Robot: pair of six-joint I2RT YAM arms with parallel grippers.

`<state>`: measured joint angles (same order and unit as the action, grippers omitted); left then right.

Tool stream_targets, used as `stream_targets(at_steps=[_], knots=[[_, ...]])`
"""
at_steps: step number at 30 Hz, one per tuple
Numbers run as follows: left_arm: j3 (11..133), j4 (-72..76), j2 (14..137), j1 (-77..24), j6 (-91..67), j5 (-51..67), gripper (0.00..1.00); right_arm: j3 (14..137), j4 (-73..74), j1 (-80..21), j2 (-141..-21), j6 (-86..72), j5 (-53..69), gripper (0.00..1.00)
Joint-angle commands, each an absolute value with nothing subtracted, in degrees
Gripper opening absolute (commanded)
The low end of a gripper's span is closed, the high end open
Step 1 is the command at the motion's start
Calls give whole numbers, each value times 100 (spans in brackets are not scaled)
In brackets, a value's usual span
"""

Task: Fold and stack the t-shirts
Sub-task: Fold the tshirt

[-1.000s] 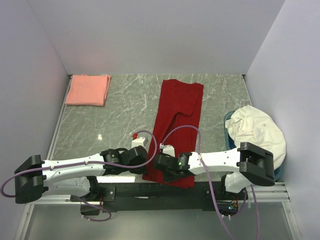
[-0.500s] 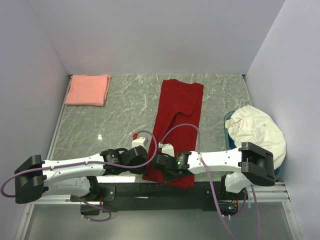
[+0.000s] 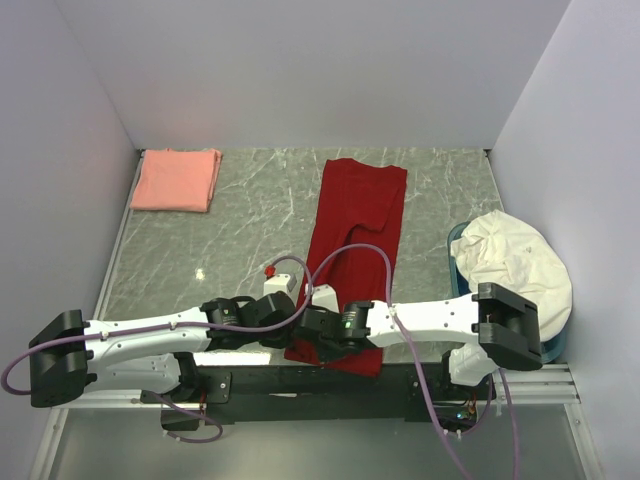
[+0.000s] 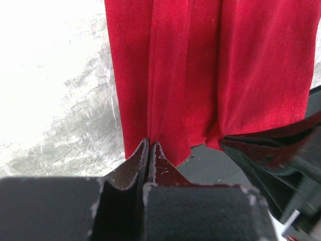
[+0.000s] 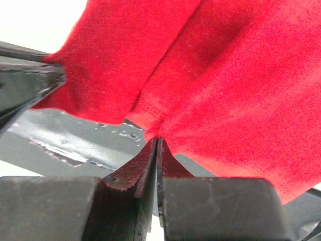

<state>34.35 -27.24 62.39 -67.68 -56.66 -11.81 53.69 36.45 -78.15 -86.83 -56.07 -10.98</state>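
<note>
The deep red t-shirt (image 3: pixel 355 215) lies as a long folded strip from the far middle of the table down over its near edge. My left gripper (image 3: pixel 292 332) is shut on the strip's near left hem, which shows in the left wrist view (image 4: pixel 165 100). My right gripper (image 3: pixel 318 335) is shut on the same near hem just right of it, seen in the right wrist view (image 5: pixel 200 75). The two grippers are almost touching. The salmon-pink t-shirt (image 3: pixel 177 179) lies folded at the far left corner.
A white cloth (image 3: pixel 515 260) is heaped over a blue basket (image 3: pixel 456 262) at the right edge. The black mounting rail (image 3: pixel 300 378) runs along the near edge under the hem. White walls close in the table on three sides.
My right gripper has slid left along the near hem toward the left gripper, bunching the red cloth's near end narrower. The left arm has hardly moved.
</note>
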Motion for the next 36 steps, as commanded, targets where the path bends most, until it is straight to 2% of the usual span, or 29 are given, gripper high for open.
stream_targets(at_steps=[1,31,36], knots=[[3401,-2610,6188,-6759,-5599,-1090,1,5625,3735,-7866,-8798,-5564,-1222,8],[3366,-2610,6126,-6759,-5634,-1037,1,5722,3542,-7875,-8938,-5511,-967,8],[3366,-2610,6108,-6750,-5643,-1020,1,5617,3314,-7875,-8974,-5537,-827,13]])
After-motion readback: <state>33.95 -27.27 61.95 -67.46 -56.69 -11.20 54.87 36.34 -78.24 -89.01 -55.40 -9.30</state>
